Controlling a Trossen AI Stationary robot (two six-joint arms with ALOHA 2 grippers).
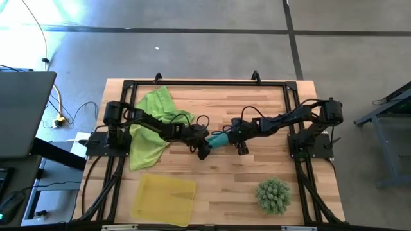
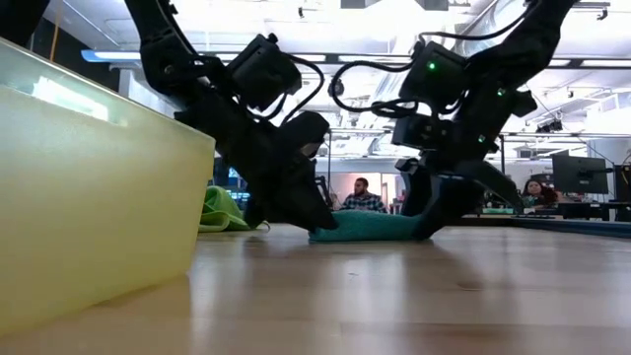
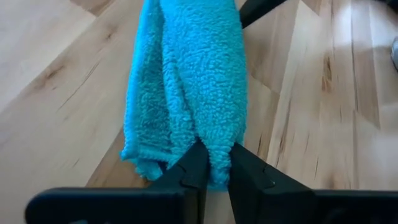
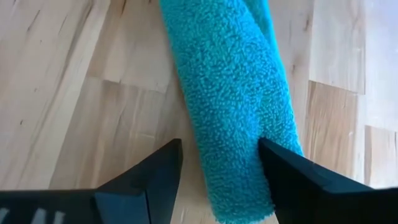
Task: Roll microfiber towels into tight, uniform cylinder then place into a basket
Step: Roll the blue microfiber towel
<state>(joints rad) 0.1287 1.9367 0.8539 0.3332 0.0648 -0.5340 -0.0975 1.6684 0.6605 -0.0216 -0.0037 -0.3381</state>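
A: Any brand, label or lettering to read?

B: None that I can make out on the arms, the cloths or the wooden table point(image 1: 257, 186).

A: The jaws, then?

B: The left gripper point(image 3: 214, 167) is nearly closed, pinching one end of the rolled teal towel point(image 3: 186, 81); its fingertips point(image 3: 194, 163) bite into the pile. The right gripper point(image 4: 217, 163) stands wide apart at the roll's other end. One finger touches the towel's side, the other is clear of it on bare wood, so it grips nothing.

A: Where does the roll lie?

B: Flat on the table at its centre, between the two grippers, seen from above.

A: And the basket point(image 1: 164, 199)?

B: At about seven o'clock from the centre, near the front edge, well apart from the roll. A green towel point(image 1: 151, 128) lies crumpled at nine to ten o'clock under the left arm, and a fuzzy green ball point(image 1: 273, 196) sits at about five o'clock.
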